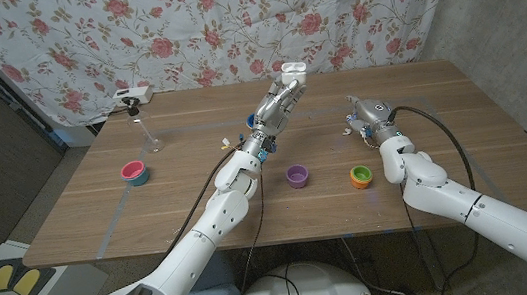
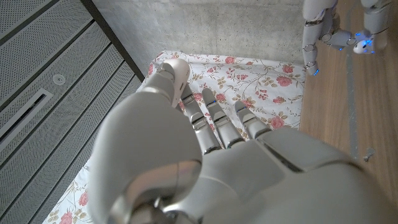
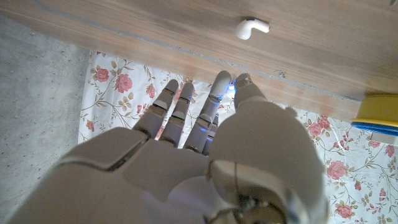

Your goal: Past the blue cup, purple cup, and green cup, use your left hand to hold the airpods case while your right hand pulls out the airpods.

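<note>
Left hand [image 1: 282, 95] holds the case [image 1: 294, 68] aloft; right hand [image 1: 365, 115], fingers apart, empty near an earbud [image 3: 252, 27]; steady case, pinch gently.

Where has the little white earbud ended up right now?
The earbud lies loose on the wooden table in the right wrist view, just beyond the right hand's fingers, untouched.

The right hand [image 3: 205, 162] is showing its back, fingers [image 3: 177, 102] stretching apart toward the floral cloth [image 3: 118, 87]. A white airpod [image 3: 251, 27] is lying on the table [image 3: 155, 22], apart from the fingertips. A yellow and blue thing [image 3: 377, 115] is showing at the edge.
</note>
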Robot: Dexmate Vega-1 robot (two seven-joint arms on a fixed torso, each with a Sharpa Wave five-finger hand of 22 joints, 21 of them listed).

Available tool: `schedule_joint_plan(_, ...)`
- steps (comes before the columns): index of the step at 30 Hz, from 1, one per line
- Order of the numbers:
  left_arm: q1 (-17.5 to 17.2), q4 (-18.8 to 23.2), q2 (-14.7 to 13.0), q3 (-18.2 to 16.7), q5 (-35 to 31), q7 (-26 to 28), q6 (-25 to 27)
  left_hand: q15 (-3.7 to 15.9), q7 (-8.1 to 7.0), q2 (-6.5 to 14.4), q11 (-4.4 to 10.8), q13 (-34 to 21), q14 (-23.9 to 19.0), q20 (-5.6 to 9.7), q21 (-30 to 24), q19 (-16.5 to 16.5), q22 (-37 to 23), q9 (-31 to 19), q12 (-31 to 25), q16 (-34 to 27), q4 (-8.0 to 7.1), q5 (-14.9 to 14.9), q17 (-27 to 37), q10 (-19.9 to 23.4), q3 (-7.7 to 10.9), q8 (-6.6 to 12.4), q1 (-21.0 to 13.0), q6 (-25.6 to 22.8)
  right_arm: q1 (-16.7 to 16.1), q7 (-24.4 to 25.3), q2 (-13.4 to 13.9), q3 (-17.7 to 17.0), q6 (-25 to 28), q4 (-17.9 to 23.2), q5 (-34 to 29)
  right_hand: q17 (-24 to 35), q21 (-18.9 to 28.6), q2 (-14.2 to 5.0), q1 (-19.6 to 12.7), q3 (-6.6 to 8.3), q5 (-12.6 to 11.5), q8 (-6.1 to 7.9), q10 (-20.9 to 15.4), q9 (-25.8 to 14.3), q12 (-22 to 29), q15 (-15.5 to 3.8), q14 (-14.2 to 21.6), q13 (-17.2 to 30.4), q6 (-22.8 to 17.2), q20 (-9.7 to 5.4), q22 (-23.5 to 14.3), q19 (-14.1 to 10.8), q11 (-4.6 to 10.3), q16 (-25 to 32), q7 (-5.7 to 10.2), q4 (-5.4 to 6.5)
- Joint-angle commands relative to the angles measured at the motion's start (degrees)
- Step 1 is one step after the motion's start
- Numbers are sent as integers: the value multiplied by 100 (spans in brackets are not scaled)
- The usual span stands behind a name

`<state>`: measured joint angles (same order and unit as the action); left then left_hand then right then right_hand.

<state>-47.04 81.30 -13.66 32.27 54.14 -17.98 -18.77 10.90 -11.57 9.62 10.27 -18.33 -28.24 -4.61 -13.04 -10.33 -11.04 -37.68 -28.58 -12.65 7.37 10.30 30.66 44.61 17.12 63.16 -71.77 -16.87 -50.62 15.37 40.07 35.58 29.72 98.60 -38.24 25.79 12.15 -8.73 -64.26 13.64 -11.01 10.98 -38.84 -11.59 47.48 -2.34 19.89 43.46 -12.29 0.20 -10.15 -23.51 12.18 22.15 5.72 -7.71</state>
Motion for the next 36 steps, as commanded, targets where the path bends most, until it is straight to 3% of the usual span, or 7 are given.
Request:
schedule_joint_plan(1,-10,32,-5,15,-34,15,-5,205,-26,53,250,-962,-137,1,-13,-6,-12,-18,-23,13,21,26,27,304,10,39,4,-20,-48,-167,52,-128,-89,22,352,-3,-5,-33,35,-35,4,-7,8,-21,39,-978,-27,19,-37,-23,-1,11,20,-3,23,1)
schedule_joint_plan(21,-46,43,-19,22,-27,6,-4,204,-25,51,250,-953,-135,0,-12,-5,-11,-14,-14,14,20,24,30,311,6,55,12,-27,-96,-137,118,-129,-147,51,475,-111,-11,-54,105,-9,-22,0,57,-22,-116,-956,-106,-227,-27,4,-1,-4,-21,-171,-73,41)
schedule_joint_plan(25,-34,9,4,26,4,-52,-11,205,-26,51,250,-951,-136,1,-13,-5,-11,-15,-13,12,20,24,33,316,4,63,14,-33,-107,-154,168,-150,-200,80,509,-167,-16,39,339,-105,-13,19,59,-22,-268,-838,-126,-423,-11,66,2,-16,-60,-234,-182,145)
schedule_joint_plan(27,-45,27,-4,24,-5,-34,-11,205,-26,53,250,-949,-134,-4,-12,-3,-11,-13,-11,15,21,25,31,316,7,63,13,-32,-117,-142,189,-187,-261,91,560,-206,-24,113,531,-196,-12,23,76,-21,-391,-675,-166,-583,22,122,4,-20,-143,-285,-256,212)
schedule_joint_plan(28,-37,-2,5,17,23,-92,-26,208,-26,54,250,-948,-135,-6,-12,-4,-11,-11,-10,15,22,26,32,317,8,63,11,-32,-131,-60,191,-199,-312,78,555,-257,-22,189,477,-198,-33,31,134,-20,-492,-577,-160,-690,28,160,7,-46,-170,-320,-291,126)
schedule_joint_plan(30,-71,56,-17,4,16,-22,-16,215,-26,52,250,-950,-132,-7,-11,-2,-11,-8,-11,16,28,26,32,320,10,64,5,-33,-167,72,169,-232,-318,87,544,-286,-25,233,454,-207,-41,36,111,-19,-532,-523,-161,-757,30,177,8,-53,-192,-339,-307,82)
schedule_joint_plan(36,-94,90,-56,0,42,-69,3,213,-26,51,250,-947,-136,-9,-10,0,-11,-9,-9,9,29,24,40,326,5,77,6,-46,-186,53,175,-248,-226,179,537,-334,-44,299,774,-356,-27,45,188,-17,-744,-407,-212,-1002,60,226,10,-51,-291,-389,-353,202)
